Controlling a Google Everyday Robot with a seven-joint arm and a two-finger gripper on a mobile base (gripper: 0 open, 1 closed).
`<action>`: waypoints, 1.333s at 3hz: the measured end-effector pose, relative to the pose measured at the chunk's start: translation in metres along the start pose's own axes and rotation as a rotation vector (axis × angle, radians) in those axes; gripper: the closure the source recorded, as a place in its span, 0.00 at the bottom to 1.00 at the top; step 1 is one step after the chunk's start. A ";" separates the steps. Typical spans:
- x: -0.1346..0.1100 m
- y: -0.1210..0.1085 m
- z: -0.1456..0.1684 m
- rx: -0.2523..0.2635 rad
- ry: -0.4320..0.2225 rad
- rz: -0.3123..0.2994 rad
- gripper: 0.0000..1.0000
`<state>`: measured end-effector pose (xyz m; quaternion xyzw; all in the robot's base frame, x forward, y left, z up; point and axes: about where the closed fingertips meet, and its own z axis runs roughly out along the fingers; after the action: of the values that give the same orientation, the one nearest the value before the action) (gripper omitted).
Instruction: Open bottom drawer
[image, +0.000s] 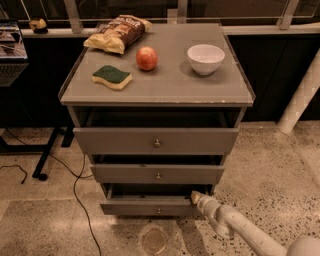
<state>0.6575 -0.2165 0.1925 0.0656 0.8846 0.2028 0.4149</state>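
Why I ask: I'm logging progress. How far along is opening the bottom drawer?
Done: the bottom drawer already stands slightly out, with a dark gap showing above its front panel. In hand: the gripper sits at the right end of that panel's top edge, away from the knob. Left: drawing the drawer out further, since it looks only partly open.
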 end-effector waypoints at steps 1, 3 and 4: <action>0.007 -0.001 0.001 -0.001 0.023 -0.009 1.00; 0.021 0.002 -0.006 -0.021 0.061 0.015 1.00; 0.028 0.001 -0.010 -0.027 0.077 0.038 1.00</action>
<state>0.6320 -0.2107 0.1785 0.0691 0.8956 0.2248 0.3775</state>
